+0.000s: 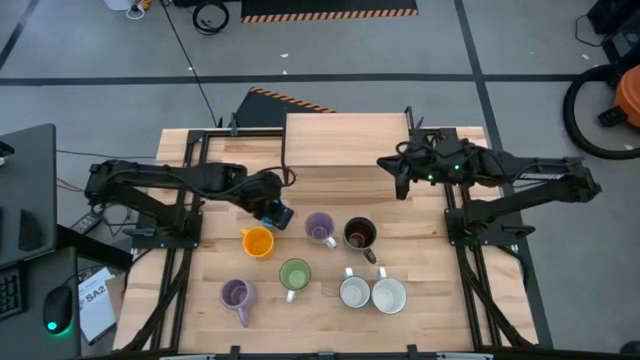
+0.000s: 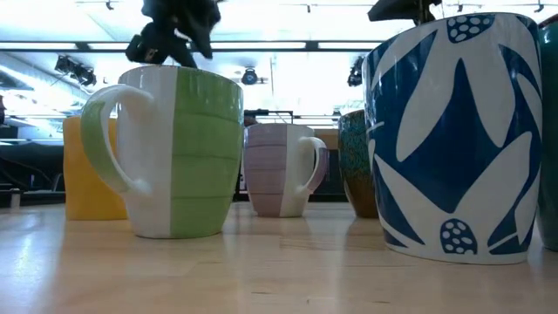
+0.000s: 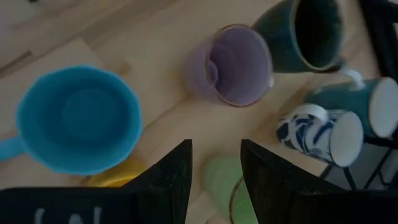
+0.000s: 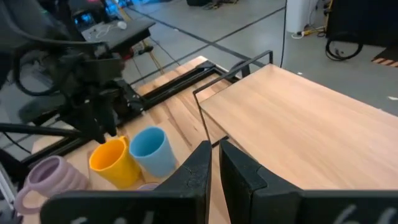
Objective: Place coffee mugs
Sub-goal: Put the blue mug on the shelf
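Your left gripper [image 1: 272, 205] hovers with fingers spread just above the blue mug [image 1: 279, 214], which stands on the table [image 1: 430, 310] beside the orange mug [image 1: 257, 242]; I judge the gripper on its way to grasp a mug, so next lower and close. The right gripper [image 4: 214, 163], nearly shut and empty, waits over the raised board [image 1: 345, 140]. I count eight mugs: one blue, one orange, one green, one dark, two lilac, two white.

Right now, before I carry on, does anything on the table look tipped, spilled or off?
Nothing stands out. Every mug I can see is upright, with no spill on the table. Only note: the blue mug stands tight beside the orange mug, by the left pincer.
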